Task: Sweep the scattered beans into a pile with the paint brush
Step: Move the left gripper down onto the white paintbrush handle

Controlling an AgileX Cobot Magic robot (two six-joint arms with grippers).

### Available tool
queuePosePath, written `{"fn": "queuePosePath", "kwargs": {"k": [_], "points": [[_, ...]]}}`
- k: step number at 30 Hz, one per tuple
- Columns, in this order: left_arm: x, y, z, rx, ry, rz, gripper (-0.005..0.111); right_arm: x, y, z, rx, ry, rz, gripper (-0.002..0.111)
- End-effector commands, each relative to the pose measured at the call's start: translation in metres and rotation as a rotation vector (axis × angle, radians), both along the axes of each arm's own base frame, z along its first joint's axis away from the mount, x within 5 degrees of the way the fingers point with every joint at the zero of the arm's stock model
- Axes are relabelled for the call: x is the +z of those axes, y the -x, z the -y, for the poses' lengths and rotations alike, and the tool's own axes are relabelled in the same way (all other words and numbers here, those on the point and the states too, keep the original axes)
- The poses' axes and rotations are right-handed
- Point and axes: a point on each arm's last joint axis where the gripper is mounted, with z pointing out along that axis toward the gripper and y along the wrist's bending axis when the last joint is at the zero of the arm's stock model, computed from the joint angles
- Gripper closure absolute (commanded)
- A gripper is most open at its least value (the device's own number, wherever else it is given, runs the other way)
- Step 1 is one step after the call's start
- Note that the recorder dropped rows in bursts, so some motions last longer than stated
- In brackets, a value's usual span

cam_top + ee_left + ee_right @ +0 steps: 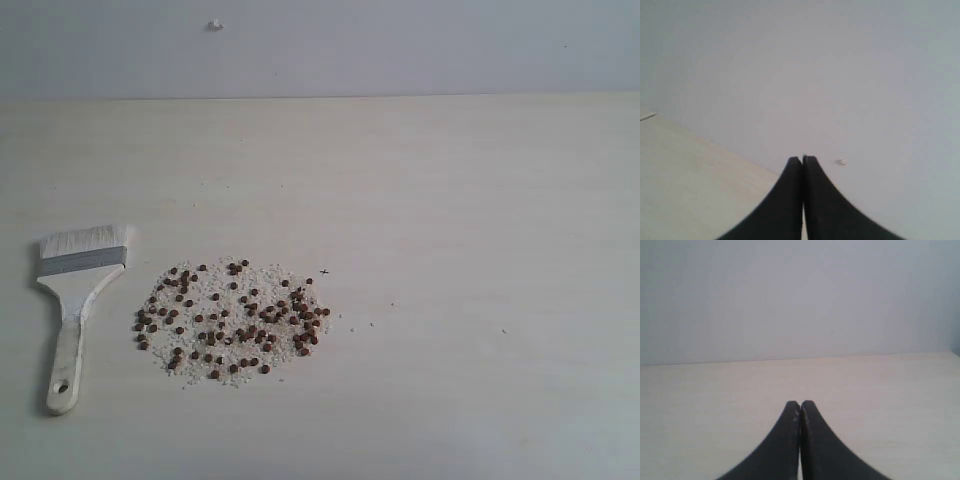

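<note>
beans (232,320) lie beside paint brush (78,300), wide table (480,250) rightward; left gripper (802,159), right gripper (800,403) each pressed together.

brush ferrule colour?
Silver-grey metal ferrule on the paint brush; exterior view.

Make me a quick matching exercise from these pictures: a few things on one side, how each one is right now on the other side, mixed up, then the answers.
Things:
1. paint brush
2. beans
3. left gripper

States:
A. shut, holding nothing
B. lying flat, untouched
C. scattered in a loose patch

Pairs: 1-B, 2-C, 3-A
</note>
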Motion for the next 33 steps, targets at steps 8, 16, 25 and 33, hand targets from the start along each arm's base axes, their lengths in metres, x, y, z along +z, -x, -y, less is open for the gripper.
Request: {"fn": "queuePosePath", "kwargs": {"k": [8,16,25,33], "points": [[0.031,-0.061,0.01,-0.057,-0.235,-0.566,0.107,0.0,0.0,0.0,-0.005,0.002,0.013,0.108],[0.035,-0.111,0.038,-0.208,-0.436,-0.975,0.107,0.0,0.0,0.0,-0.005,0.002,0.013,0.108],[-0.008,-0.141,0.083,-0.372,-0.609,-1.218,0.105,0.0,0.0,0.0,-0.005,0.002,0.013,0.108],[-0.06,-0.158,0.096,-0.395,-0.615,-1.425,0.07,0.0,0.0,0.0,-0.005,0.002,0.013,0.108]]}}
